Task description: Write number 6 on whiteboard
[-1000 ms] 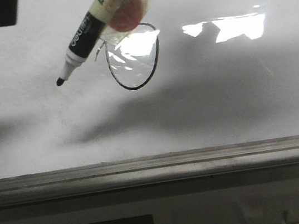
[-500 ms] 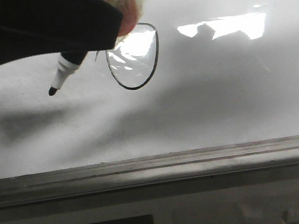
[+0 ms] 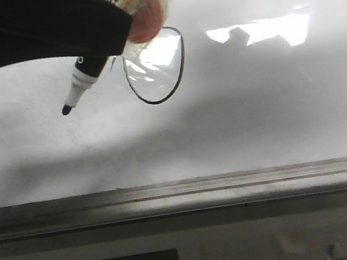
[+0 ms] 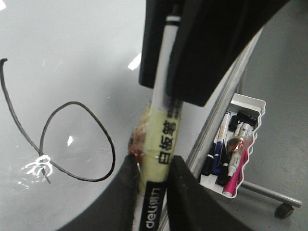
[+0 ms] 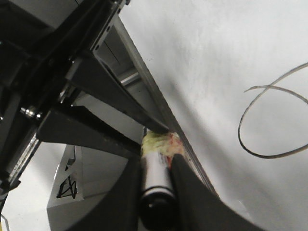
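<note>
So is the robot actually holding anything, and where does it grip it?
Yes: both grippers, left and right, clamp one black-and-white marker around its taped barrel, its tip bare.

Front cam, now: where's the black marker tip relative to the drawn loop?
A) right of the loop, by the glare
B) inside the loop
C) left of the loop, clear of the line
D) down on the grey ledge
C: the black tip of the white-barrelled marker sits left of the thin black hand-drawn loop, not touching its line.

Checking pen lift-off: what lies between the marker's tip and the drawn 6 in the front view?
Only bare glossy whiteboard separates the black marker tip from the thin black number 6 in the front view.
</note>
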Robot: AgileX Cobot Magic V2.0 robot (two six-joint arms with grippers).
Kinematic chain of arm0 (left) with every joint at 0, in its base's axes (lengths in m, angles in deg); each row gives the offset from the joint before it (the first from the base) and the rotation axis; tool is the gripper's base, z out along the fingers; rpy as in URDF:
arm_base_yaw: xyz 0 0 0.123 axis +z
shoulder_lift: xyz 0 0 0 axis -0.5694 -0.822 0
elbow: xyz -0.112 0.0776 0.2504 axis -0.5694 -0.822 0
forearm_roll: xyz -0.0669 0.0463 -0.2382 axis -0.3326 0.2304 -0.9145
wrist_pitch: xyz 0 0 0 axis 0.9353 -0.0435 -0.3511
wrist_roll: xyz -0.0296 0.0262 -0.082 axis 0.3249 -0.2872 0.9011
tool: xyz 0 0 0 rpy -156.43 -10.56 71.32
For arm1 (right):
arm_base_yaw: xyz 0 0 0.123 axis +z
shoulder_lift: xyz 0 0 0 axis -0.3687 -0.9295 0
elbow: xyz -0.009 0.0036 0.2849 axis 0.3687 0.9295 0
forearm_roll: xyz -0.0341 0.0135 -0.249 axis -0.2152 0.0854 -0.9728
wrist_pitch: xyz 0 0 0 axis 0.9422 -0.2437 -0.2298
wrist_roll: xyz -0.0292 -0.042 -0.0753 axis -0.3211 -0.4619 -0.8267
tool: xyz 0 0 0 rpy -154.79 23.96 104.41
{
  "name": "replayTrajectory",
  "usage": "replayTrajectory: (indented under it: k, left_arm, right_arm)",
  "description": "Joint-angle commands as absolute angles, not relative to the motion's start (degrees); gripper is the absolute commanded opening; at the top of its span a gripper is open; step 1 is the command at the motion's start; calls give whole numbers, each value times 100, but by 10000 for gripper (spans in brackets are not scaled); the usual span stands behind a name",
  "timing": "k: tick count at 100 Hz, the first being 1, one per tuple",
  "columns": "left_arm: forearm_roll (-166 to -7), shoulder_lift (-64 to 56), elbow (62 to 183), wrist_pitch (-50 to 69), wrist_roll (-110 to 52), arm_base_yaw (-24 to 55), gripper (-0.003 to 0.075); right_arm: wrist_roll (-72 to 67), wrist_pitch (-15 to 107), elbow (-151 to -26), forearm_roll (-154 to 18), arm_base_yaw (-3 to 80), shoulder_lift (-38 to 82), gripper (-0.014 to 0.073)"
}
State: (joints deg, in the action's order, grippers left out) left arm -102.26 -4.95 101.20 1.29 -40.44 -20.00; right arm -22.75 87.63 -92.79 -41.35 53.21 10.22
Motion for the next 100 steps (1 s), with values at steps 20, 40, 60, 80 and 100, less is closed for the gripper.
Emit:
replayTrajectory:
  k: [20, 40, 60, 80, 100]
  left_arm:
    - [-10408, -437, 10310, -337, -3938, -1959, -20]
    - [-11288, -35, 10032, -459, -3938, -1343, -20]
    - [-13053, 657, 9466, -1097, -3938, -851, -20]
    - [-13546, 470, 9435, -1862, -3938, -815, -20]
    - [-13604, -99, 9527, -2078, -3938, -815, -20]
  right_arm:
    - [-2355, 8421, -9455, -3900, 5204, 1137, 405]
    - [-2355, 8873, -9393, -3952, 4151, 1579, 418]
    - [-2355, 8910, -8788, -3977, 3182, 2371, 418]
    - [-2355, 8568, -8199, -3933, 3130, 2857, 418]
    - [-2355, 8588, -8081, -3884, 3130, 2903, 418]
